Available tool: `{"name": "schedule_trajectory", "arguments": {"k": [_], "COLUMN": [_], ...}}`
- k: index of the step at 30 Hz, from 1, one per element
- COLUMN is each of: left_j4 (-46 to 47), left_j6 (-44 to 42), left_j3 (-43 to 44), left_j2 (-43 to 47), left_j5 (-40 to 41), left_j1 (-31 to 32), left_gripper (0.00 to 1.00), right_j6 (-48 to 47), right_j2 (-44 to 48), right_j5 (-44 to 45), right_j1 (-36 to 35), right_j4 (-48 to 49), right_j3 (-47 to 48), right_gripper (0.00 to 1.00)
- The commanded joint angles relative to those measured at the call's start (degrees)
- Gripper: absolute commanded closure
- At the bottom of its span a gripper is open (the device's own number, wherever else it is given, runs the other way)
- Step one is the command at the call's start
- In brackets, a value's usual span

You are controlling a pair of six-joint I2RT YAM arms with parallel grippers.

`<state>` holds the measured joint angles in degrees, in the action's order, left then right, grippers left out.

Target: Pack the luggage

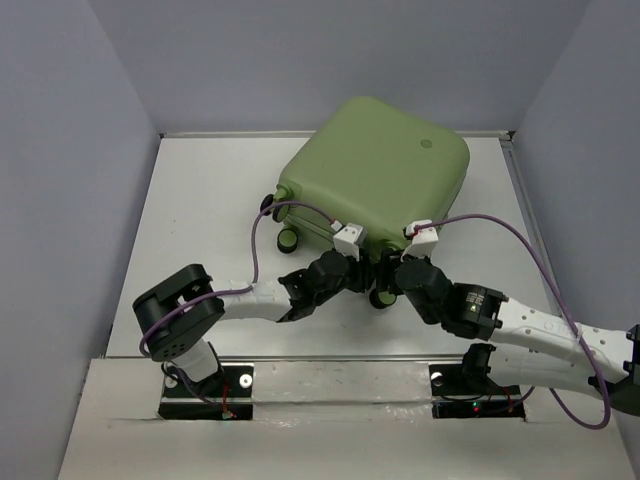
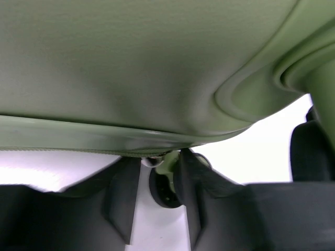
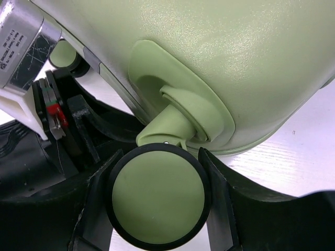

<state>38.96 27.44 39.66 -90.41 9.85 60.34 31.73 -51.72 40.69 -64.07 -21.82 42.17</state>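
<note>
Right end effector (image 3: 159,154) is clamping the 6 o'clock wheel (image 3: 157,201) of closed, glossy olive-green luggage (image 1: 375,170); left end effector (image 2: 155,159) is closing right beside it.

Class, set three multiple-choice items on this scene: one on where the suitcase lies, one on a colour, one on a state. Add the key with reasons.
1. Where on the table does the suitcase lie?
A at the far side
B between the arm bases
C off the left edge

2. What colour is the face of the wheel in the right wrist view?
A red
B white
C light green

3. The suitcase is:
A wide open
B closed
C standing upright

Key:
1 A, it sits by the back wall.
2 C, the face is green inside a black rim.
3 B, it lies flat with the logo up and no lining showing.
</note>
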Motion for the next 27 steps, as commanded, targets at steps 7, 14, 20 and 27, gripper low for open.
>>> {"name": "schedule_trajectory", "arguments": {"k": [7, 14, 20, 27], "left_j4": [-0.11, -3.01, -2.57, -5.73], "left_j6": [-0.98, -0.64, 3.32, 5.86], "left_j3": [4.81, -3.68, -14.07, -18.03], "left_j2": [-0.21, 5.05, 12.71, 21.23], "left_j5": [16.25, 24.77, 28.03, 30.31], "left_j1": [0.66, -0.12, -6.35, -13.48], "left_gripper": [0.94, 0.94, 0.94, 0.94], "right_j6": [1.15, 2.90, 4.04, 7.82], "right_j2": [3.38, 11.36, 17.97, 24.12], "right_j5": [-4.21, -0.88, 3.70, 8.18], "right_j1": [-0.44, -0.44, -0.44, -0.44], "right_j4": [6.09, 0.75, -7.17, -16.93], "right_j3": [-2.97, -5.08, -4.47, -2.19], "right_gripper": [0.93, 0.93, 0.93, 0.93]}}
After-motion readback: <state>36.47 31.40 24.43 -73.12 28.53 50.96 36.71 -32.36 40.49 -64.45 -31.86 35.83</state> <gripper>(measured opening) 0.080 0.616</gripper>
